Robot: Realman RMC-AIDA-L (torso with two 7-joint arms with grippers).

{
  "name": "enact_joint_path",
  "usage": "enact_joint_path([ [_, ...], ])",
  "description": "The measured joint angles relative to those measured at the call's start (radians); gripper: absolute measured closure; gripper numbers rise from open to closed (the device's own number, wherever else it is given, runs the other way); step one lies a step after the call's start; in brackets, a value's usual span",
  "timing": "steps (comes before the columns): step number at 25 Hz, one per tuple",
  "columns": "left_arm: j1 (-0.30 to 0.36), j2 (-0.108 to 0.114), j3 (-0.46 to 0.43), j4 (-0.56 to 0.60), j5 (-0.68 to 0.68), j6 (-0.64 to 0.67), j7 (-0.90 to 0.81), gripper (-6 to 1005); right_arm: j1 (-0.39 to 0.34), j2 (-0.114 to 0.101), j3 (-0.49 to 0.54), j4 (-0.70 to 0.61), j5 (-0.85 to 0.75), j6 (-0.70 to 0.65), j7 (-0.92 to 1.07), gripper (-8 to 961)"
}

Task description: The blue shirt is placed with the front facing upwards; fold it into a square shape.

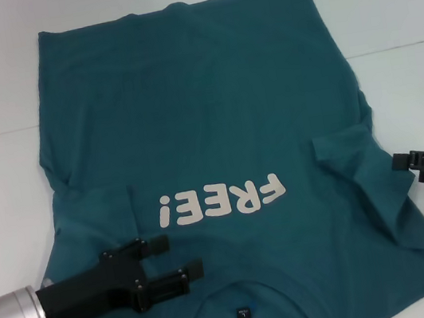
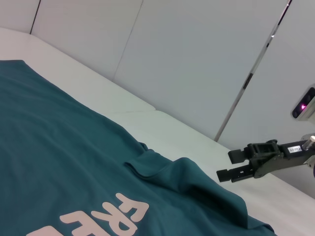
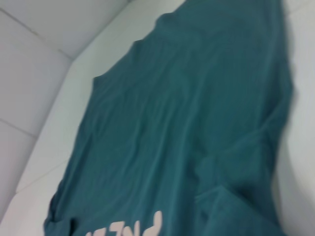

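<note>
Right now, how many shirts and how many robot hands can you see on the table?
Blue shirt: 1
End effectors: 2, the left end effector over the shirt's near shoulder and the right end effector beside its sleeve
Total: 3

Left gripper (image 1: pixel 175 257): black, boxy, two flat fingers, silver wrist, green ring light. Right gripper (image 2: pixel 227 165): same black build.

Bright even light; rt wrist view blurry.
</note>
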Motion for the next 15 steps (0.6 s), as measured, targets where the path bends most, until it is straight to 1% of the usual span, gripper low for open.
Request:
enact_joint_path([
  [4,0.000,0.000,0.000,0.000,0.000,0.000,0.000,121,0.003,0.000,0.000,0.006,-0.027,0.031,0.027,11],
  [7,0.000,0.000,0.000,0.000,0.002,0.000,0.000,121,0.009,0.002,0.000,0.008,-0.045,0.049,0.037,10],
  [15,0.001,0.000,-0.002,0.001,0.006,0.000,0.004,121,0.036,0.030,0.004,0.010,-0.043,0.085,0.036,9],
])
